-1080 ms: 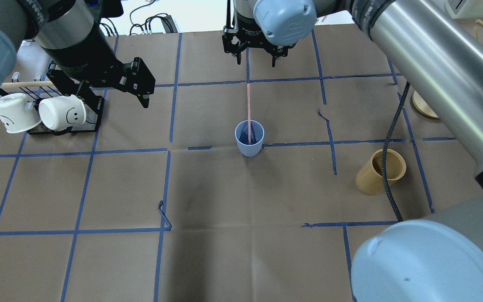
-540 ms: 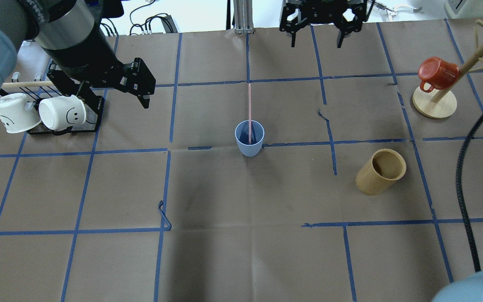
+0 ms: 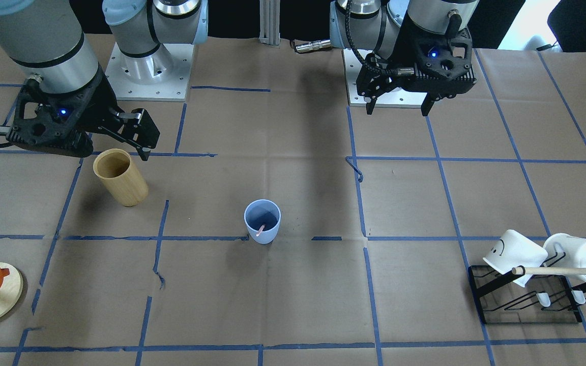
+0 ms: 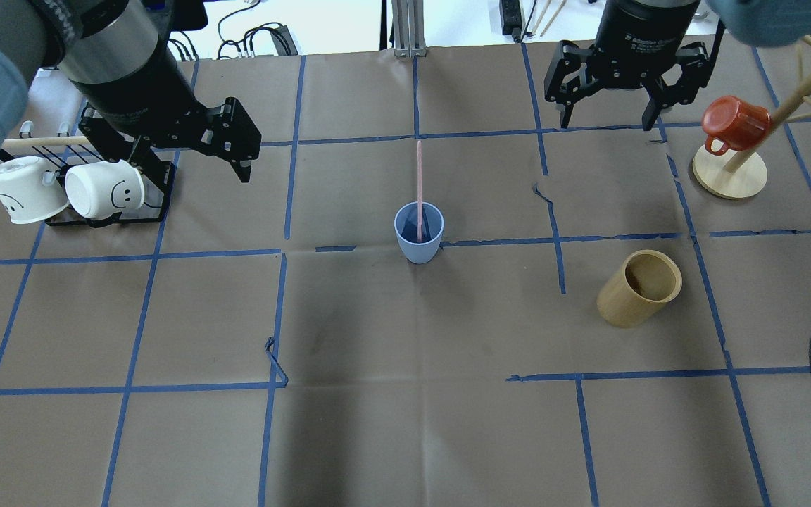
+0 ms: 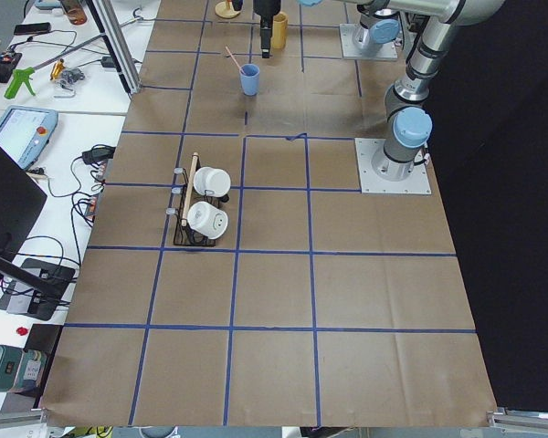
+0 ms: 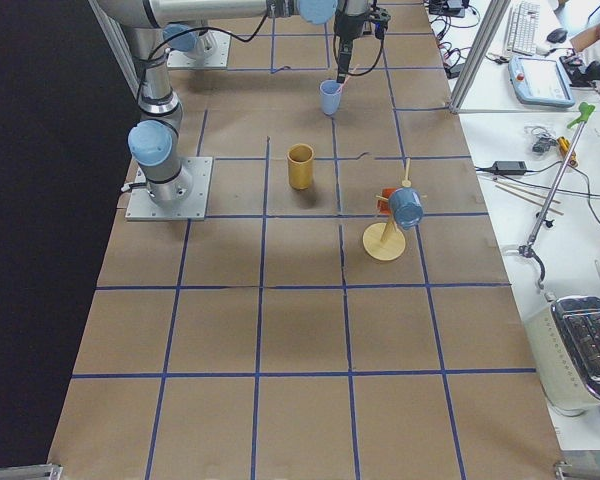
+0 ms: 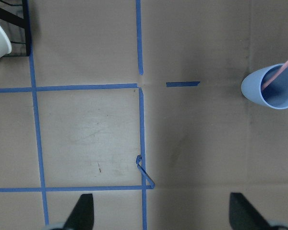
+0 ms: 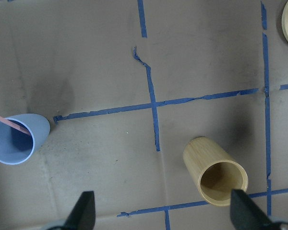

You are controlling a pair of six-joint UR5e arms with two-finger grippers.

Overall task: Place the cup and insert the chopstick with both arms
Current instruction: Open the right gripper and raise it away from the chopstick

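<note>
Overhead exterior: the blue cup (image 4: 419, 236) sits upright mid-surface with the pink chopstick (image 4: 419, 176) in it, long axis tipped toward 12 o'clock. Left fingers (image 4: 240, 163) hang spread and empty at its 10 o'clock, right fingers (image 4: 560, 109) likewise at 2 o'clock, both well apart, so it looks basically done to me. No readable writing, just smiley faces on the white mugs (image 4: 103, 190).

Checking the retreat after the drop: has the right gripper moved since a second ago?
Yes. In the overhead view the right gripper has swung rightward, away from the blue cup and its chopstick, toward the mug tree.
</note>
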